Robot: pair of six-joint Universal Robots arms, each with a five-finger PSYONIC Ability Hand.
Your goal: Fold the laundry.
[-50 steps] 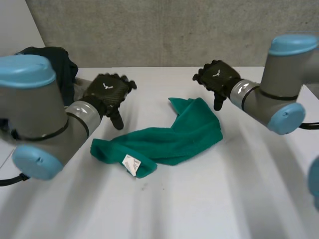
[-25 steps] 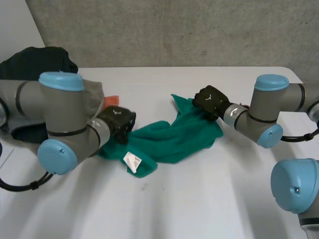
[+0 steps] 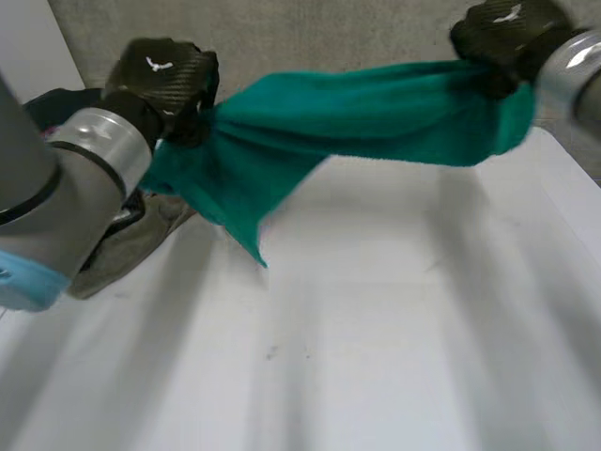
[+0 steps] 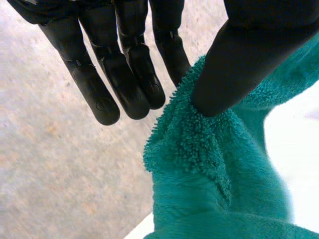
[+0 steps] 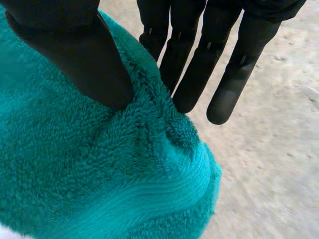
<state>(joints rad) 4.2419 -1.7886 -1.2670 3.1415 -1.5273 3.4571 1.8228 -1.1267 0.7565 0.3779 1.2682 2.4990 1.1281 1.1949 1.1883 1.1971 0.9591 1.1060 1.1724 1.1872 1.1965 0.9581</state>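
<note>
A teal green towel (image 3: 376,117) hangs stretched in the air between my two hands, high above the white table (image 3: 394,338). My left hand (image 3: 164,85) is shut on the towel's left end, and a loose flap droops from it toward the table. In the left wrist view the thumb (image 4: 239,64) pinches the towel (image 4: 209,164) against the fingers (image 4: 129,74). My right hand (image 3: 507,38) is shut on the towel's right end. Its own view shows the thumb (image 5: 75,55) pressing the terry cloth (image 5: 99,164) against the fingers (image 5: 199,64).
A pile of dark and grey laundry (image 3: 122,235) lies at the table's left edge, below my left arm (image 3: 66,197). A grey wall (image 3: 329,38) stands behind the table.
Both hands closed on the towel's ends where it lay on the table and lifted it. It now hangs spread between them in the air.
</note>
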